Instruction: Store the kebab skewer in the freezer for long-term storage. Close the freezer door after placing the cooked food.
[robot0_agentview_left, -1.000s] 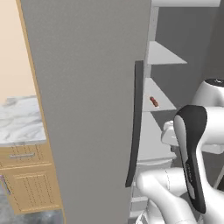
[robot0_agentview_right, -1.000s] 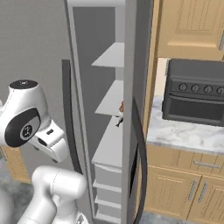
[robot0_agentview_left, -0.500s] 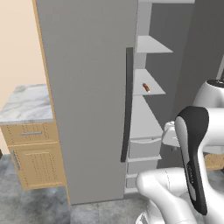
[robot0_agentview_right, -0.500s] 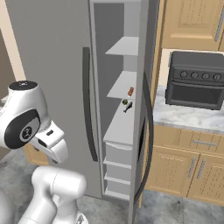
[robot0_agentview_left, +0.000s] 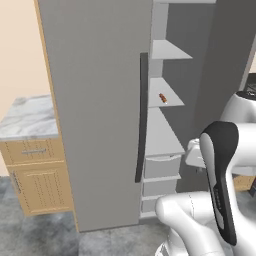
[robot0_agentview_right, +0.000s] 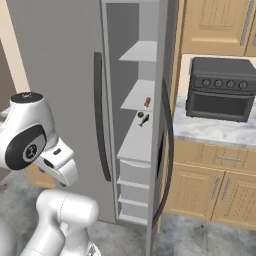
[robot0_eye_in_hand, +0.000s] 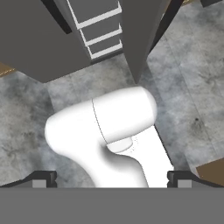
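In the left base view, the wider grey door (robot0_agentview_left: 95, 110) filled the left and middle. Right of it, the freezer (robot0_agentview_left: 170, 115) stood open, with the kebab skewer (robot0_agentview_left: 163, 98) lying on a white shelf (robot0_agentview_left: 165, 92). In the hand view, the gripper (robot0_eye_in_hand: 112, 180) fingers (robot0_eye_in_hand: 43, 178) stood wide apart at the bottom, holding nothing.

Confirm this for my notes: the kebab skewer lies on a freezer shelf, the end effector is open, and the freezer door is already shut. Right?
Not quite: the freezer door stands open, as the right base view shows. The kebab skewer does lie on a shelf inside the freezer, and the end effector is open.
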